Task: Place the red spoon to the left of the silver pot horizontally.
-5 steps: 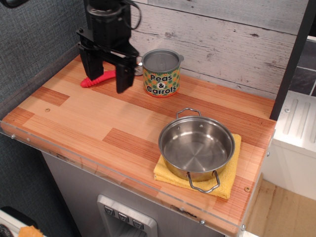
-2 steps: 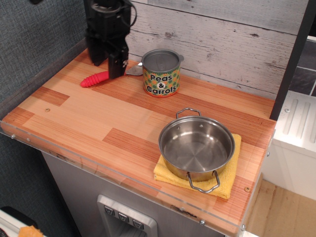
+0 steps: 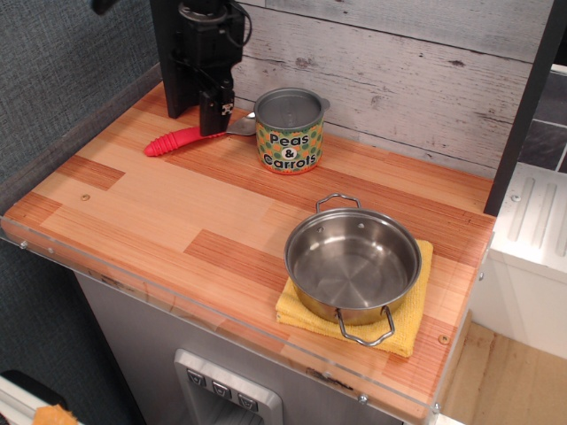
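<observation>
observation.image: black gripper point(image 3: 211, 113) down over the red spoon point(image 3: 175, 140) at back-left of the wooden counter point(image 3: 159, 212), jaw state can't tell. spoon lies flat, silver bowl toward the peas & carrots can point(image 3: 289, 131). silver pot point(image 3: 353, 261) sits on yellow cloth point(image 3: 409, 320), front right, well apart.

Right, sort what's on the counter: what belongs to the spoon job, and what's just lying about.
For the job:
- spoon, at the back left, red handle showing
- pot, front right
- gripper, down over the spoon

Just lying about:
- can marked Peas & Carrots, beside the spoon's bowl end
- yellow cloth under the pot
</observation>
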### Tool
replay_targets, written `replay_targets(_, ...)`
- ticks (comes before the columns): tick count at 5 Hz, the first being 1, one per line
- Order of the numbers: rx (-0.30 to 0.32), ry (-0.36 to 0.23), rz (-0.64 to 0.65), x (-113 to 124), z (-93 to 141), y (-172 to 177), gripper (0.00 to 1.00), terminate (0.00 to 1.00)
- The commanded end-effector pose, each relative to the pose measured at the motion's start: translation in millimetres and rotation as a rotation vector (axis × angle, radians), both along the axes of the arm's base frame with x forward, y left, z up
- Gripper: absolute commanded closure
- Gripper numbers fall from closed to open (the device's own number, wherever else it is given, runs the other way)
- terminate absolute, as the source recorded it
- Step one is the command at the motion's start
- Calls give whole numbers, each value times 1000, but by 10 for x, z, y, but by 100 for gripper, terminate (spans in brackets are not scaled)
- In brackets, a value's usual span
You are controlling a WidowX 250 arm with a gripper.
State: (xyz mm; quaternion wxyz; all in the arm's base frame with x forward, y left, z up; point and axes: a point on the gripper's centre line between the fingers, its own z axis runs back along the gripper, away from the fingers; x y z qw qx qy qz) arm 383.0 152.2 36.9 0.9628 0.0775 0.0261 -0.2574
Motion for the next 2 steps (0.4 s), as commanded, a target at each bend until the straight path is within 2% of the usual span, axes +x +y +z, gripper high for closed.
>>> replay_targets(1, 47, -37, -51, 113, 60, -6, 0, 0)
replay_targets(2, 30, -26, -47, 111, -1, 22, 0, 0)
